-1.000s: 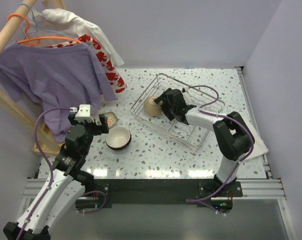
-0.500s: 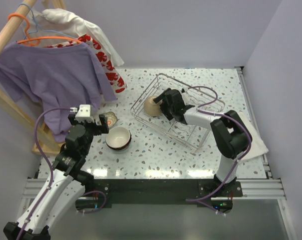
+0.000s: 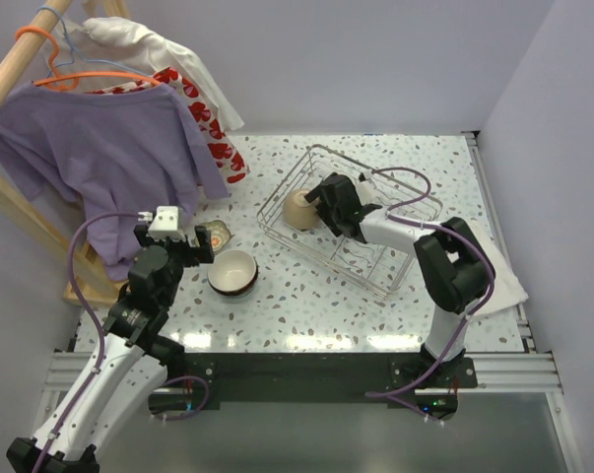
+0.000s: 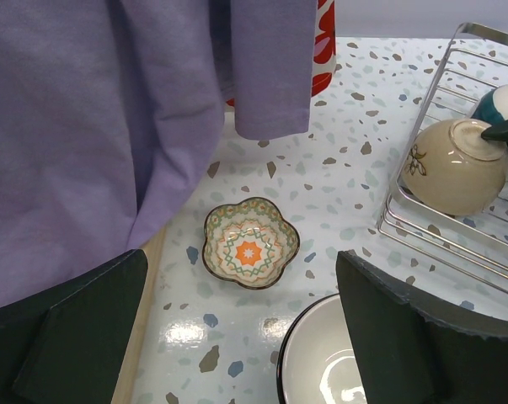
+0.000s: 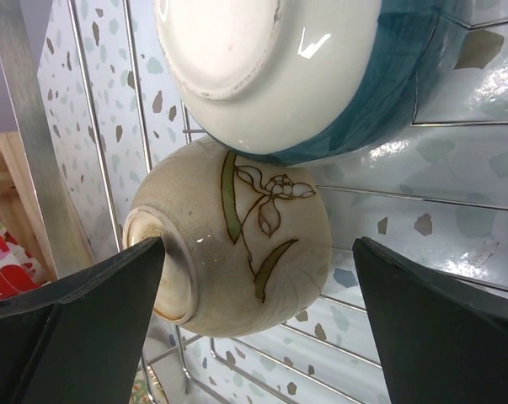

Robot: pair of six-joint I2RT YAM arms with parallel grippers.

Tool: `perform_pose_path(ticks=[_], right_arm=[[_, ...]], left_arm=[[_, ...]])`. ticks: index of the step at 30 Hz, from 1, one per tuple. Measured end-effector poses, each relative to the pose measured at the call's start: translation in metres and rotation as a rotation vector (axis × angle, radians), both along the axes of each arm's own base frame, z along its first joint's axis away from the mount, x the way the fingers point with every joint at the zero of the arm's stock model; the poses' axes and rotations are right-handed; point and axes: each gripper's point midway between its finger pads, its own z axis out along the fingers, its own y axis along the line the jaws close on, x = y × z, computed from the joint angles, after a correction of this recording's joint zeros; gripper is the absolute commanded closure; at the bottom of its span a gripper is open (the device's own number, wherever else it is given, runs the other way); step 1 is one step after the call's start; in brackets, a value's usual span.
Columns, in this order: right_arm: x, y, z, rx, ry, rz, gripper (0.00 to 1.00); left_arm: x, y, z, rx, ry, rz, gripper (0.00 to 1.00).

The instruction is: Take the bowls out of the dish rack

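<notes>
Speckled table (image 3: 306,296): the dish rack (image 3: 377,283) sits right of centre, a tan bowl (image 3: 298,210) on its side in its left corner, between the spread fingers of the right gripper (image 5: 258,252). The left gripper (image 4: 241,261) gapes wide at lower left.

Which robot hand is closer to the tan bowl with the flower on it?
Right. The right hand is open with the tan bowl between its fingers, in the dish rack. The left hand is outside it, near the patterned dish.
</notes>
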Motion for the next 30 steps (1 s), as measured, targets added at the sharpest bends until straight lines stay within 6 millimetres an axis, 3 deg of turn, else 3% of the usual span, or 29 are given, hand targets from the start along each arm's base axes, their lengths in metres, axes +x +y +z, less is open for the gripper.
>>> perform_pose_path(ticks=[10, 25, 30], right_arm=[[0.010, 0.010, -0.003, 0.032, -0.036, 0.018, 0.01], [0.010, 0.013, -0.007, 0.097, -0.047, 0.013, 0.02], [0.011, 0.012, -0.008, 0.112, -0.063, 0.010, 0.08]], left_arm=[[0.000, 0.000, 0.000, -0.001, -0.002, 0.000, 0.00], [0.000, 0.000, 0.000, 0.000, -0.001, -0.002, 0.00], [0.000, -0.001, 0.000, -0.001, 0.000, -0.004, 0.00]])
